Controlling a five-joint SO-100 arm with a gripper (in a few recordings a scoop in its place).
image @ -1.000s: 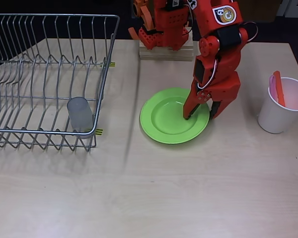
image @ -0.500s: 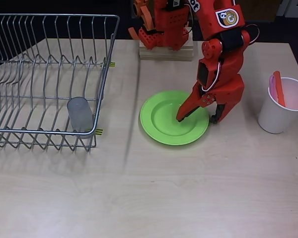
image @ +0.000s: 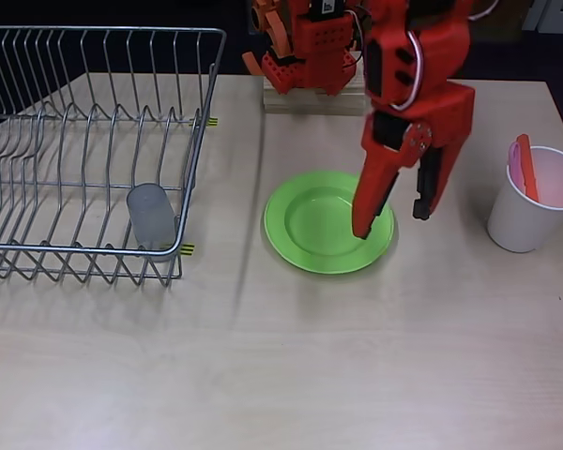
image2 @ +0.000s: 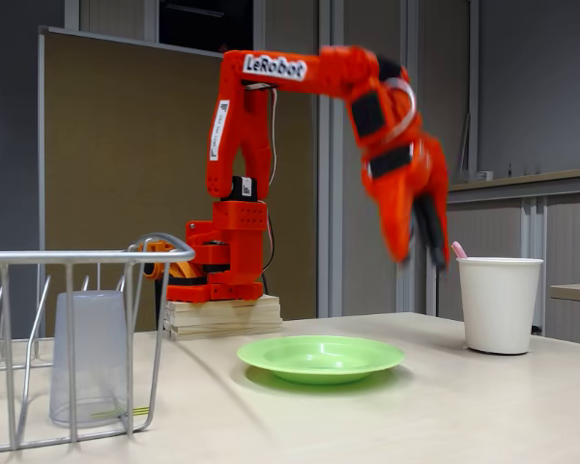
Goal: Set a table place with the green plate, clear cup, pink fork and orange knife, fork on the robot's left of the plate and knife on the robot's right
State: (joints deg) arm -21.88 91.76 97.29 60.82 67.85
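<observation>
The wire dish rack (image: 84, 141) holds the clear cup (image: 151, 215) upside down. The green plate (image: 319, 246) lies placed on the desk (image: 357, 356). Above it hangs the gripper (image: 392, 221), spread and empty. The white cup (image: 530, 211) holds the orange knife (image: 526, 167) and pink fork (image: 514, 166); cup, fork and knife remain unplaced.

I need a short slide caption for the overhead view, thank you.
Open gripper raised above the green plate; clear cup waits in the dish rack.
</observation>
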